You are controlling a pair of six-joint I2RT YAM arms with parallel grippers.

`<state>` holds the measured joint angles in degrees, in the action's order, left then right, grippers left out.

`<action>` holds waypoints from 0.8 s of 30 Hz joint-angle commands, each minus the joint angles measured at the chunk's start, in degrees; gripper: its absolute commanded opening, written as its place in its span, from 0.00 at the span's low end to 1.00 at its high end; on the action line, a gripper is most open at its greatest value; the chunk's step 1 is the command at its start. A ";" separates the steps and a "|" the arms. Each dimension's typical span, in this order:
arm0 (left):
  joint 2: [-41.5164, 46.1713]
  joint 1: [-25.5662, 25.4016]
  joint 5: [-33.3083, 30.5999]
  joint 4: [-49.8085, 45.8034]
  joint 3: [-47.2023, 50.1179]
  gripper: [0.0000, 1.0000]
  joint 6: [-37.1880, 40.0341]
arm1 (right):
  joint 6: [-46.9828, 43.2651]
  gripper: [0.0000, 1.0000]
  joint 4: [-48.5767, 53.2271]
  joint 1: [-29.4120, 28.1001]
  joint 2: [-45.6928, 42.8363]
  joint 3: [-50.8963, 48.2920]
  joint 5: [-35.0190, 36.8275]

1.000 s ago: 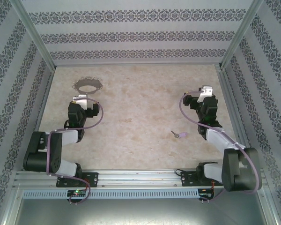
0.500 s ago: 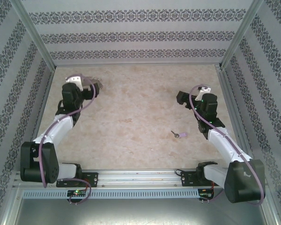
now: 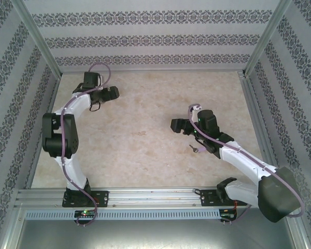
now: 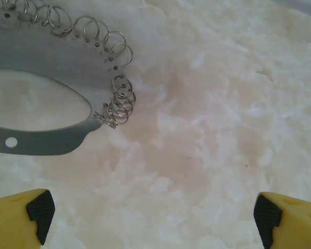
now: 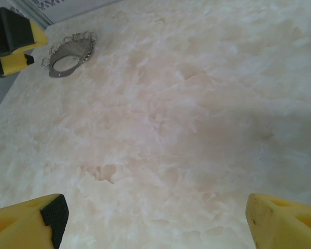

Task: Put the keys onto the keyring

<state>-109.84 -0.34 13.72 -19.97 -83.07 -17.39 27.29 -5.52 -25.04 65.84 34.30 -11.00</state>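
Observation:
The keyring [image 4: 46, 54], a grey metal oval with small wire loops along its edge, lies flat on the table at the upper left of the left wrist view. My left gripper [image 4: 153, 220] hovers just beside it, open and empty. From above, the left gripper [image 3: 112, 93] covers the ring at the far left. The right wrist view shows the keyring [image 5: 67, 56] far off, next to a yellow left finger [image 5: 13, 65]. The tiny lilac-headed key [image 3: 195, 150] lies on the table by my right forearm. My right gripper [image 3: 177, 126] is just beyond it, and the right gripper [image 5: 155, 223] is open over bare table.
The pale marbled table [image 3: 145, 114] is boxed in by patterned walls on three sides, with metal posts at the back corners. Both arm bases sit on the rail [image 3: 155, 196] along the near edge. The left arm [image 3: 59, 135] stretches along the left wall.
The left arm has reached out farther to the back left, its gripper now over the keyring. The right gripper has swung left and nearer, ending just beyond the key. The key has not moved.

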 commanded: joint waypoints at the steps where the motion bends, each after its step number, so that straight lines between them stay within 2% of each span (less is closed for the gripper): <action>1: -3.38 -0.26 -1.37 -11.38 -5.88 0.93 0.14 | 0.38 0.87 -0.05 -0.96 2.12 -0.99 1.38; 4: -5.24 -0.27 -3.24 -11.96 -7.87 0.84 -4.36 | -0.13 0.84 -1.00 -1.60 5.08 -0.32 1.21; 9: -5.95 -0.21 -9.16 -10.01 -8.51 0.59 -15.62 | -0.50 0.80 -3.06 -2.68 9.37 1.08 0.54; 15: -7.99 -0.39 -11.90 -8.82 -10.83 0.50 -25.63 | 0.24 0.77 -5.15 -3.60 10.97 1.74 0.11; 20: -11.72 -0.45 -13.23 -11.07 -14.99 0.39 -29.64 | 0.22 0.76 -5.43 -3.96 10.86 2.48 0.53; 24: -14.36 -0.44 -13.96 -12.82 -17.91 0.39 -31.64 | -0.37 0.76 -5.40 -4.05 10.55 2.96 0.86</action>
<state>-122.45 -0.38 1.83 -28.93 -98.37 -45.04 27.11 -9.69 -28.38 76.55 35.62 -10.59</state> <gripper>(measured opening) 0.386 0.764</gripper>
